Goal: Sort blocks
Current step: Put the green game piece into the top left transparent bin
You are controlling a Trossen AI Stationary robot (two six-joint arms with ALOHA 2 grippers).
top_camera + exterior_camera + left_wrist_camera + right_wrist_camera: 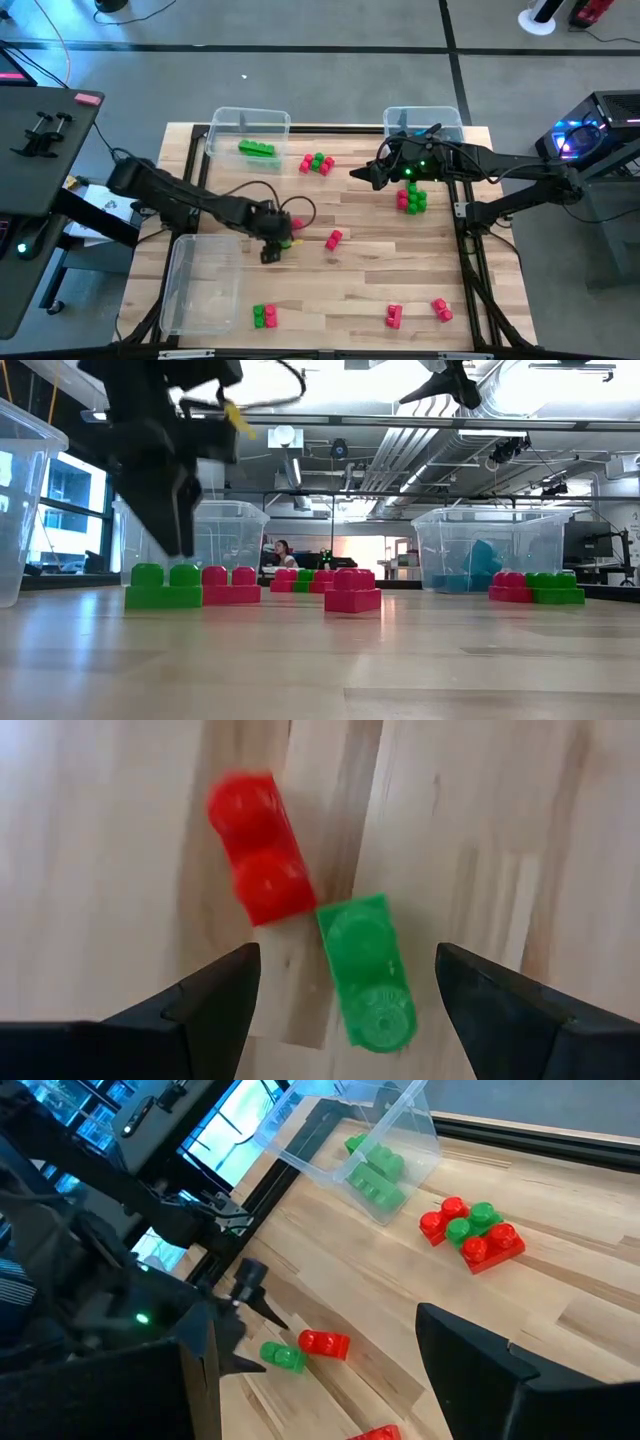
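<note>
The left gripper hangs just above the worktop, slightly toward nine o'clock from its centre, with its jaws spread wide and holding nothing. Right beneath it lie a red block and a green block, touching end to end at an angle; the green one sits between the two fingers in the left wrist view, the red one just beyond them.

The right gripper hovers high over the worktop toward one o'clock, jaws open and empty.

Other blocks are scattered about. A mixed red and green cluster lies near twelve o'clock, and another toward two o'clock, just under the right arm. A single pink block rests near the centre. Along the six o'clock edge sit a green and red pair, a red block and another red one.

A clear bin at eleven o'clock holds green blocks. A second bin stands at one o'clock, with something light blue inside in the low view, and a third bin lies at eight o'clock.
</note>
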